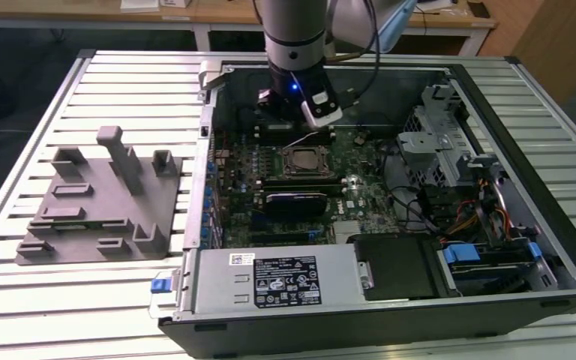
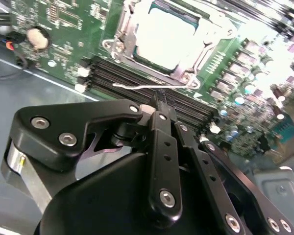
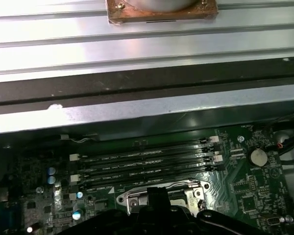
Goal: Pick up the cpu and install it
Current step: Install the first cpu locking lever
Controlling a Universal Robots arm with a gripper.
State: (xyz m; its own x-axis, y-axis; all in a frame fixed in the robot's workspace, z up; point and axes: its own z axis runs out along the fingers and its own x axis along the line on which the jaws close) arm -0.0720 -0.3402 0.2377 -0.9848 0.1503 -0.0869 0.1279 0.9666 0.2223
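Observation:
The cpu [image 1: 304,159] lies flat in its socket on the green motherboard [image 1: 353,202] inside the open computer case. In the second wrist view its pale metal top [image 2: 164,32] is framed by the socket's silver bracket [image 2: 118,44]. My gripper [image 1: 296,129] hangs just beyond the socket's far side, low over the board. Its black fingers [image 2: 161,122] are pressed together with nothing between them, their tips [image 2: 159,98] right at the thin wire socket lever [image 2: 147,87]. In the first wrist view the gripper [image 3: 156,196] sits over the socket's edge, next to the memory slots [image 3: 147,164].
A large grey plastic fixture [image 1: 98,199] with upright blocks rests on the slatted table at the exterior view's left. Inside the case are a black glossy module [image 1: 293,201], the power supply [image 1: 268,279], a drive cage [image 1: 448,150] and loose cables [image 1: 458,217].

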